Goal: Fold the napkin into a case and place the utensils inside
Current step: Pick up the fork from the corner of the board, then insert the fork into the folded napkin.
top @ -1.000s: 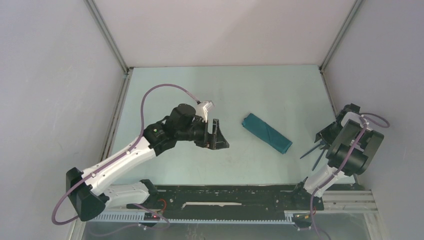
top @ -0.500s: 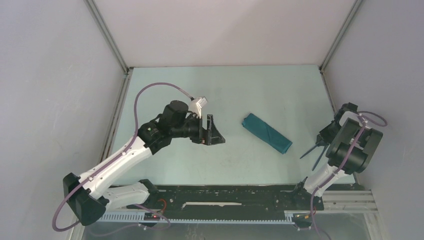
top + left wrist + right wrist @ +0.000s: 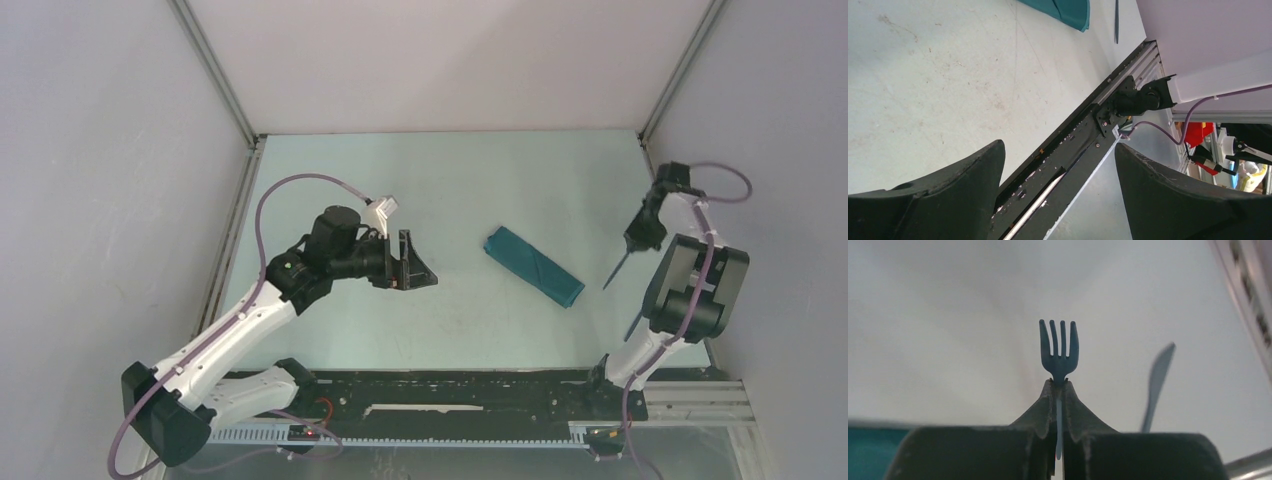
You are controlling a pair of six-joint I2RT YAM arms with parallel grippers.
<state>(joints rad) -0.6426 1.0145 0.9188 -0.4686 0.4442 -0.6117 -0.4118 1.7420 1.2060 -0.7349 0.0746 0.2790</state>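
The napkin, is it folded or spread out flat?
Folded: the napkin lies as a narrow oblong strip, with a crease across it.

Left arm: runs from the near-left corner out over the left half of the table, elbow low, wrist level. Left gripper points toward the right edge, jaws spread wide, nothing between them; the wrist view shows both fingers well apart. Right arm: rises steeply from the near-right corner, forearm folded back along the right edge. Right gripper hangs by that edge, tilted down and inward, jaws clamped tight on the neck of a fork.
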